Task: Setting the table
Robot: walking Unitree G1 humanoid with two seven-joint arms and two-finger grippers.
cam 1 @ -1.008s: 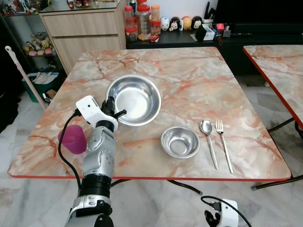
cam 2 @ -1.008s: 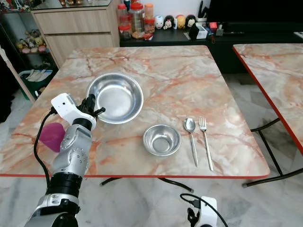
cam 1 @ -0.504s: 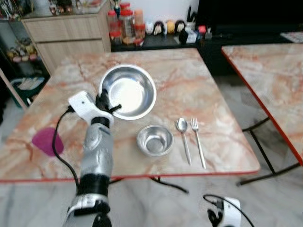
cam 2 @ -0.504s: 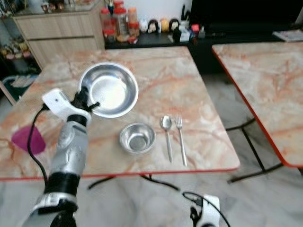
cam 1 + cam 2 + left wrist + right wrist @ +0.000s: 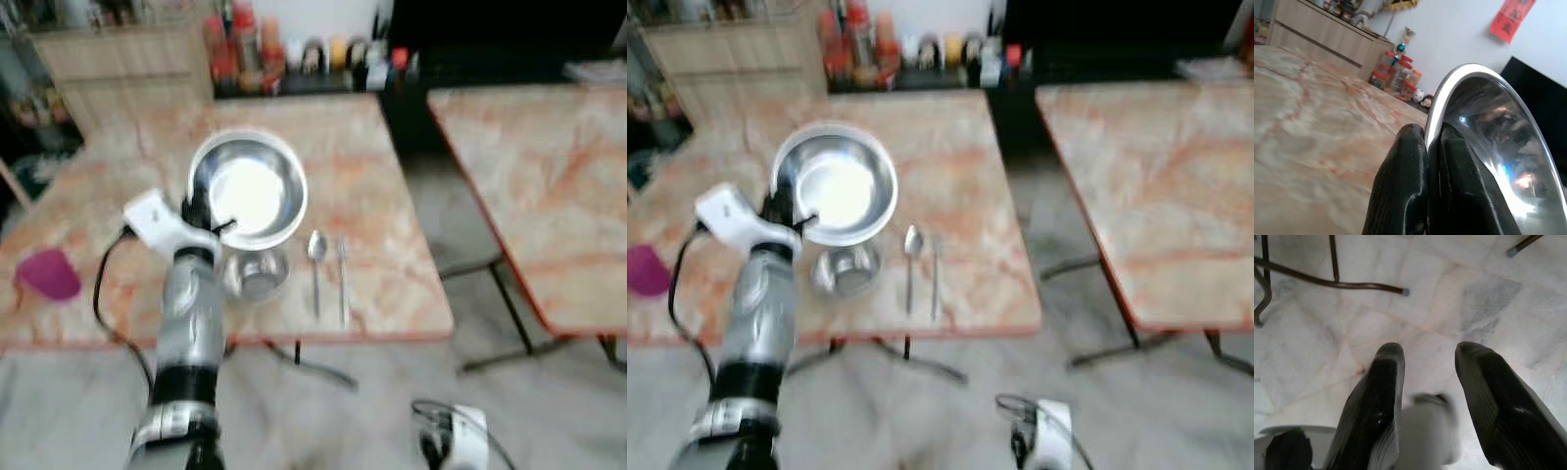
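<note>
My left gripper (image 5: 1426,147) pinches the rim of the large steel bowl (image 5: 247,189), holding it lifted and tilted above the marble table (image 5: 382,196).

The bowl hangs over the small steel bowl (image 5: 257,276), which sits on the table just beside the spoon (image 5: 315,264) and fork (image 5: 342,269) — both lying side by side near the front edge. A pink cup (image 5: 47,273) stands well apart at the table's left end. My right gripper (image 5: 1427,382) hangs idle, its fingers spread apart over the tiled floor (image 5: 1459,298) — head views are blurred.
</note>
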